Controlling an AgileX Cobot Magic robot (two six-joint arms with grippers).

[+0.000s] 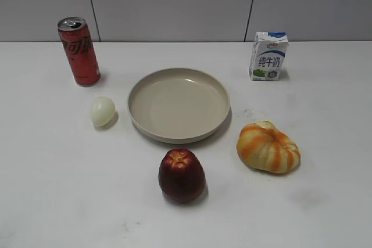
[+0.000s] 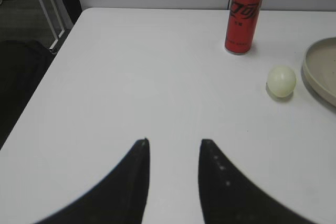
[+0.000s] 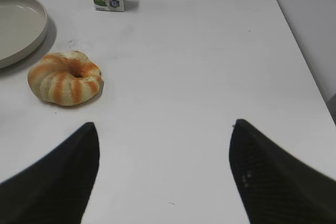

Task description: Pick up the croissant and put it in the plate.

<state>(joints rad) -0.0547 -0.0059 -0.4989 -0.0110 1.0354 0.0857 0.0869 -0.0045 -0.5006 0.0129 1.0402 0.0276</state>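
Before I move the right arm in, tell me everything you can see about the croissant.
The croissant is a rounded, ribbed pastry with orange and cream stripes and a dimple at its centre, shown in the right wrist view. It looks soft and matte, whole and undamaged. It lies flat on the white table, just right of the plate and apart from its rim, with the apple to its left. Nothing touches it but the table; the right gripper is open, short of it.
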